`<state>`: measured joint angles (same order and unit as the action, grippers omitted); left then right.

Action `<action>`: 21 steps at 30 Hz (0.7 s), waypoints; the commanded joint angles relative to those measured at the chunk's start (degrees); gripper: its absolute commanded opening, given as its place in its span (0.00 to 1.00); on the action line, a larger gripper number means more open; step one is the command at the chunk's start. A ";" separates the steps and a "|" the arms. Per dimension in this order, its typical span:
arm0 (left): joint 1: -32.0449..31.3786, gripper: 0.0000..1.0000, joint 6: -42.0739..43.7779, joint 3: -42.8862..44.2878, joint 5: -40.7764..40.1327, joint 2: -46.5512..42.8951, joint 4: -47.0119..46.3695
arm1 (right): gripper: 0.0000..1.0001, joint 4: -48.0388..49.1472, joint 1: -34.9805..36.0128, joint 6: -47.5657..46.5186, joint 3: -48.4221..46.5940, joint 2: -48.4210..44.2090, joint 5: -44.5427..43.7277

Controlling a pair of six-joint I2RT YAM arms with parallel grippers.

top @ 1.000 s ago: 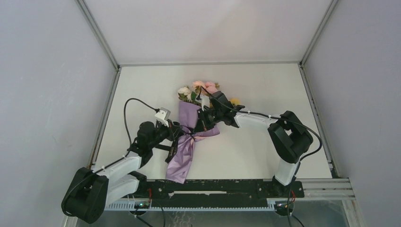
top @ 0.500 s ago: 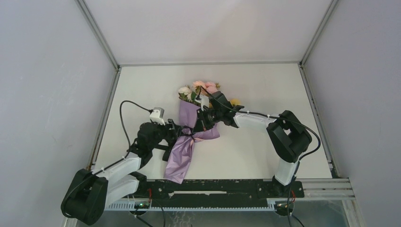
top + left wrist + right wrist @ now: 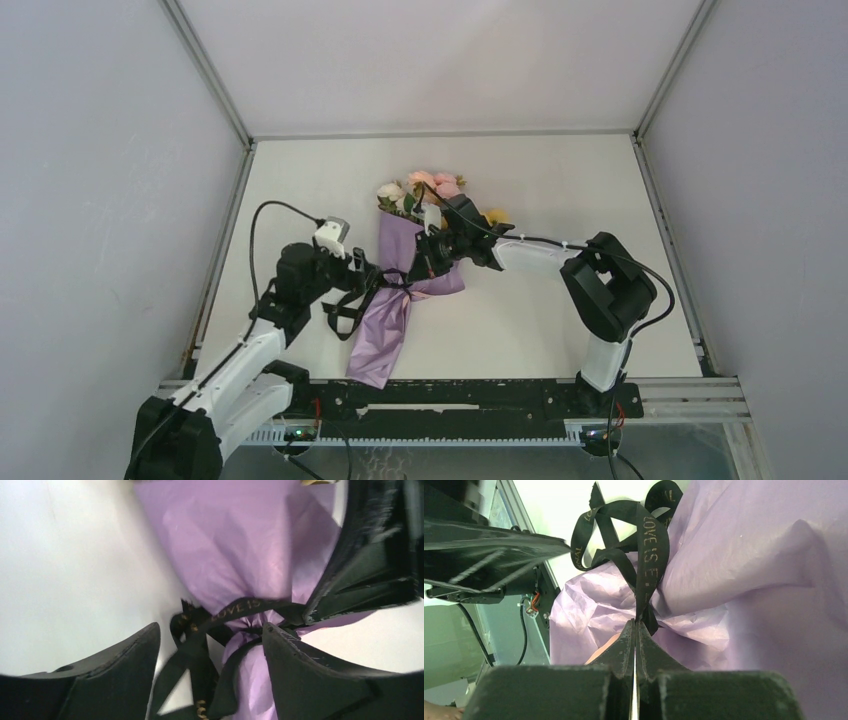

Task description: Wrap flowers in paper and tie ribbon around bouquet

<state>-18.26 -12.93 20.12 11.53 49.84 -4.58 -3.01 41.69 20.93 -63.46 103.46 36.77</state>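
Note:
The bouquet lies in mid-table: pink, white and yellow flowers (image 3: 425, 190) stick out of the far end of the lilac paper (image 3: 385, 335). A black ribbon (image 3: 345, 312) with gold lettering cinches the paper's waist, and its loose loops hang to the left. My right gripper (image 3: 432, 262) is shut on the ribbon (image 3: 651, 545) right at the knot, its fingertips (image 3: 630, 630) pressed against the paper (image 3: 749, 580). My left gripper (image 3: 368, 282) stands open just left of the waist. The ribbon's loops (image 3: 200, 650) lie loose between its fingers (image 3: 115, 670), touching neither.
The white table (image 3: 560, 190) is fenced by grey walls and metal frame posts. A black rail (image 3: 450, 395) runs along the near edge, just below the paper's tail. The left arm's cable (image 3: 262, 225) arches above its wrist.
My left gripper has opened, let go of the ribbon and drawn back to the left. The ribbon's loops have dropped loose. The right gripper has stayed shut in place.

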 commanded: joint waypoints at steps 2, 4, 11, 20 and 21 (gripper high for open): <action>2.25 0.78 39.27 10.54 18.31 0.46 14.37 | 0.00 2.44 0.30 0.60 -0.55 -0.47 0.94; 2.44 0.76 55.36 11.04 20.43 1.91 22.20 | 0.00 4.51 0.32 0.79 -0.57 -0.90 1.00; 3.14 0.73 75.15 11.70 17.97 7.49 29.24 | 0.00 3.36 -0.07 -0.08 -0.58 -3.12 -1.07; -11.45 0.60 66.22 8.04 15.86 7.60 25.10 | 0.00 -0.73 -1.32 -0.74 -0.46 -4.14 -5.04; -14.20 0.60 63.05 7.48 15.36 7.80 21.44 | 0.00 -1.33 -1.63 -0.75 -0.46 -4.46 -5.59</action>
<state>-23.49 58.00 29.65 27.03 58.26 23.59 -3.66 40.99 20.88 -63.46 102.85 33.71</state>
